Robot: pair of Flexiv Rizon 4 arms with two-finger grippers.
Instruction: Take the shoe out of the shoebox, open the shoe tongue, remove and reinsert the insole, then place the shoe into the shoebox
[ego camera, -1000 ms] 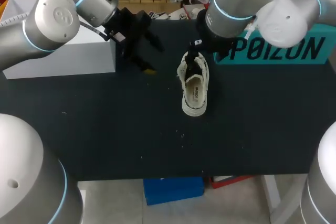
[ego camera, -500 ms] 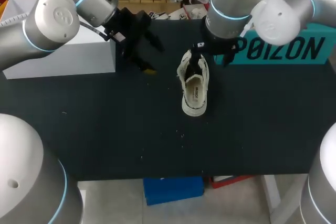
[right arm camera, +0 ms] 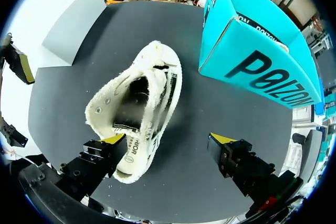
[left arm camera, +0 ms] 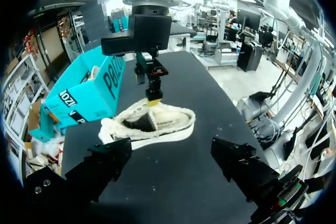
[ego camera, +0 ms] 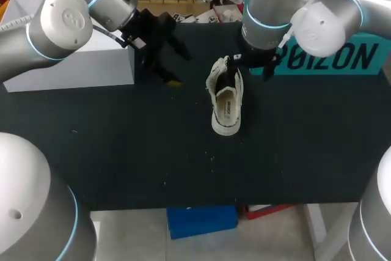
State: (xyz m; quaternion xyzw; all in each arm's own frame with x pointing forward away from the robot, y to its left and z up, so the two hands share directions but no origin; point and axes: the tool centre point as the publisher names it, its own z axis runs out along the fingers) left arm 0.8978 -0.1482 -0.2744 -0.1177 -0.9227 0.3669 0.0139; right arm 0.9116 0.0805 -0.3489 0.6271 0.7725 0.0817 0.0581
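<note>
— Which containers are recorded, and what is held in them?

— A teal shoebox (ego camera: 342,59) is recorded at the far right of the dark table (ego camera: 122,151). From the left wrist view a pale shape is seen at its open side, but what it is cannot be told. A pale grey box (ego camera: 91,59) is noted at the far left, and its inside is not seen.

— Where is the shoe found?

— The white shoe (ego camera: 225,105) is found outside the shoebox. It is set upright on its sole near the middle of the table, just beside the shoebox and not touching it. Its opening is turned upward.

— How are the end effectors reported?

— The right gripper (right arm camera: 168,140) is held over the shoe with its fingers spread wide, and nothing is clasped. One yellow tip is seen at the shoe's upper edge, but contact cannot be confirmed. The other finger is over bare table on the shoebox side. The left gripper (left arm camera: 170,153) is likewise spread and empty. It is held above the table by the pale grey box, well apart from the shoe.

— Is anything found in the way?

— In the head view the shoe's far end is partly covered by the right arm. Only bare table is noted between the left gripper and the shoe.
</note>
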